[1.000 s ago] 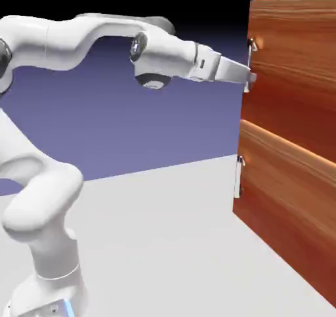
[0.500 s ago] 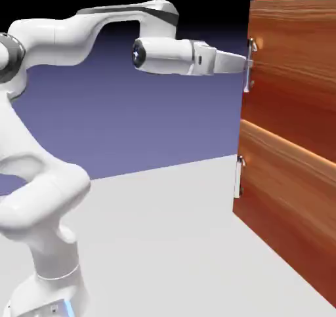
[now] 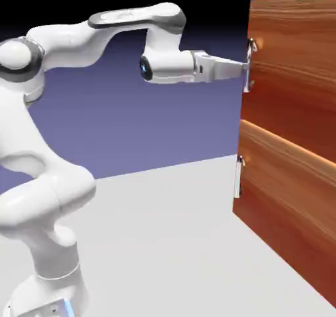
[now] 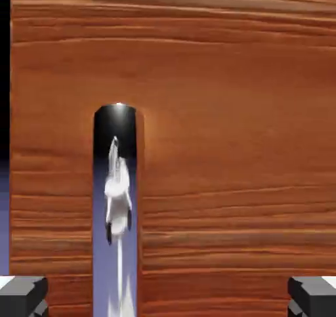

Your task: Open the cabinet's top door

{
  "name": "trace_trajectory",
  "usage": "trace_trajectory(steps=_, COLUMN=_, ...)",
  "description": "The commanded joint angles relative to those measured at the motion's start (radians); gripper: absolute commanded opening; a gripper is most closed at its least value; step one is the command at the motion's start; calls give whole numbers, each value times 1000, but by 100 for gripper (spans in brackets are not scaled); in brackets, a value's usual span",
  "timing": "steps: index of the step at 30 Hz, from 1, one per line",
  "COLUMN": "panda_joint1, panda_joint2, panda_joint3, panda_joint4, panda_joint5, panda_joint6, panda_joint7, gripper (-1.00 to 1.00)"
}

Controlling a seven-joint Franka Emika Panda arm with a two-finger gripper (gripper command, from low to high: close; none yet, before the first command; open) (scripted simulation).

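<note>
1. The claw [image 3: 245, 64] stands level at the upper handle [image 3: 249, 65], its jaws spread as wide as they go and holding nothing
2. In the hand view the two grey fingertips [image 4: 23, 295] sit far apart at the bottom corners, and the handle [image 4: 116, 211] rises between them, nearer the left one and touching neither
3. Whether the tips touch the handle or the wood cannot be told from the exterior view; they reach right up to the handle
4. The cabinet [image 3: 295, 145] stands on the pale floor at the exterior view's right, a tall reddish-brown wood-grain box
5. The top door [image 3: 292, 60] is the upper panel; it lies flat and shut against the cabinet, with the vertical silver handle near its left edge
6. In the hand view the top door [image 4: 230, 145] fills nearly the whole picture, with a narrow dark strip down the left edge
7. The handle is polished and mirrors a small pale shape against blue
8. The lower door [image 3: 289, 204] is shut too, with its own silver handle [image 3: 239, 176] near the left edge
9. The white arm [image 3: 72, 40] rises from the lower left, arches over and reaches right toward the cabinet
</note>
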Motion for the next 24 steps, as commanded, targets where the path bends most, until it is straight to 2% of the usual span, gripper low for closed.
trace_trajectory(steps=1, panda_joint1=-16, panda_joint2=-2, panda_joint3=16, panda_joint4=12, panda_joint5=40, panda_joint6=1, panda_joint7=-30, gripper=0)
trace_trajectory(steps=9, panda_joint1=-251, panda_joint2=40, panda_joint3=200, panda_joint4=173, panda_joint5=40, panda_joint6=7, panda_joint7=-30, gripper=0)
trace_trajectory(steps=10, panda_joint1=-251, panda_joint2=40, panda_joint3=200, panda_joint4=173, panda_joint5=40, panda_joint6=7, panda_joint7=-30, gripper=-100)
trace_trajectory(steps=24, panda_joint1=220, panda_joint2=171, panda_joint3=-158, panda_joint4=-68, panda_joint5=40, panda_joint6=-89, panda_joint7=-232, gripper=-100)
